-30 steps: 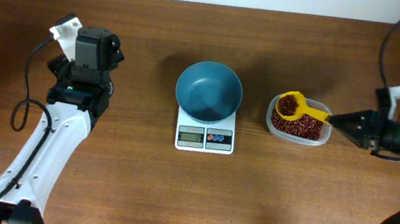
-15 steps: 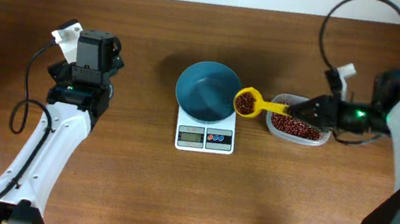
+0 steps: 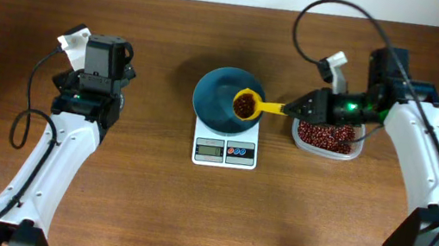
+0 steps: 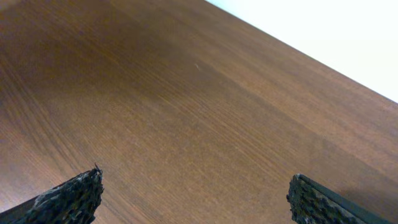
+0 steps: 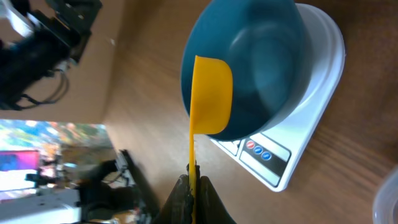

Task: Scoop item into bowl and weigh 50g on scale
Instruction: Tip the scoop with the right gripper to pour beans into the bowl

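Robot lab: arms [image 3: 57,160] at wooden table [image 3: 154,214]

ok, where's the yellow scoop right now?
Overhead view, right of centre: the yellow scoop, loaded with beans, is over the right rim of the teal bowl, its handle in the right gripper.

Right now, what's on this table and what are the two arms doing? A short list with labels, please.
bowl: teal, sitting on the white scale
scoop: yellow, full of red-brown beans, over the bowl's right edge
container: clear, holds more beans, right of the scale
right pincer: shut on the scoop handle
left pincer: open, empty, over bare table
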